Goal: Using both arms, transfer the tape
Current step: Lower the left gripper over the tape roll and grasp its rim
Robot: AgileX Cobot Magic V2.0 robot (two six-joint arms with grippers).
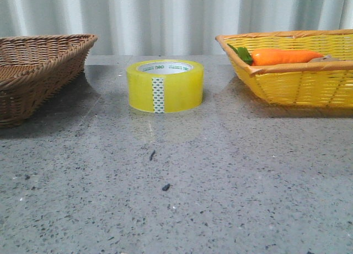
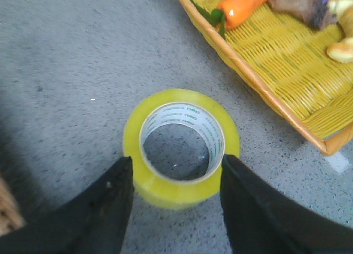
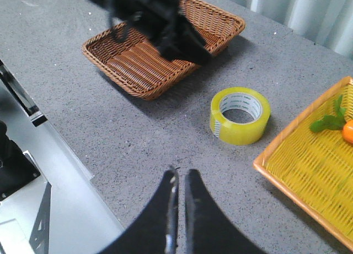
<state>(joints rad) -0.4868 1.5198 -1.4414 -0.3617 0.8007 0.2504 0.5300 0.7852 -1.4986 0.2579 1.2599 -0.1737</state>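
tape (image 1: 165, 85) lying flat mid-table between brown basket (image 1: 38, 66) left and yellow basket (image 1: 298, 66) right | left gripper (image 2: 175, 174) spread wide above it, right gripper (image 3: 179, 179) pinched closed, empty | looks stiff, light, slick film; grab across outer wall

Left gripper (image 2: 175, 174) open wide, fingers (image 2: 110, 204) spread, pointing down. Right gripper (image 3: 179, 179) raised high, fingertips nearly touching, empty.
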